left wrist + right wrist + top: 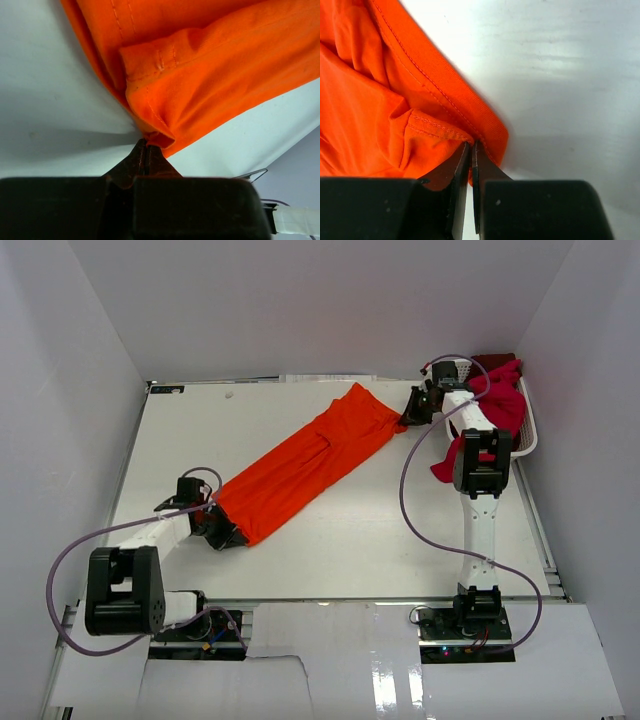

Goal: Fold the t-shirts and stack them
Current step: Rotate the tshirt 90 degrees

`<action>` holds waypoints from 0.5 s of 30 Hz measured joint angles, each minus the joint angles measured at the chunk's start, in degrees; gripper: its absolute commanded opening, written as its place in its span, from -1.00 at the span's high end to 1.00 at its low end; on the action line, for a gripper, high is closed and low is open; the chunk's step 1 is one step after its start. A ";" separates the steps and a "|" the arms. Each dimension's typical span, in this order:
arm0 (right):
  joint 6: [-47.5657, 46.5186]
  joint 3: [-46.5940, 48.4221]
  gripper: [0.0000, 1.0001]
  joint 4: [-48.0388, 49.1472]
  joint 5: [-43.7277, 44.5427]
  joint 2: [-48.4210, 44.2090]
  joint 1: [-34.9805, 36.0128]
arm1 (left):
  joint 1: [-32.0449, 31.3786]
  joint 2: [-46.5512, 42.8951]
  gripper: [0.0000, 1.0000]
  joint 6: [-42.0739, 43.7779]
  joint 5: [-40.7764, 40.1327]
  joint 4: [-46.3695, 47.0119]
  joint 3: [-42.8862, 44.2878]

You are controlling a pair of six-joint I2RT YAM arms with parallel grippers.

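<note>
While my left gripper [225, 533] and right gripper [410, 418] are clamping the orange shirt [310, 460] endwise, I am seemingly flattening it; next: fold evenly.

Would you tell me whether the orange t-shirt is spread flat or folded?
Folded: the orange t-shirt lies as a long narrow strip, with overlapping layers visible along its middle.

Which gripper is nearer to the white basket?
Right. The right gripper grips the orange t-shirt near the basket; the left gripper grips its opposite end, far across the table.
</note>
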 measured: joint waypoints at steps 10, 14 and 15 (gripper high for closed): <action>5.22 0.52 0.82 7.91 -6.12 2.60 -0.55 | -4.79 -9.88 1.00 -7.85 1.49 0.96 -8.31; 7.93 0.50 0.82 11.32 -8.50 3.61 -0.63 | -9.01 -9.03 1.00 -10.38 2.14 2.19 -8.61; 8.52 0.50 0.82 12.09 -8.83 3.76 -0.63 | -9.90 -9.01 1.00 -11.08 2.16 2.58 -8.72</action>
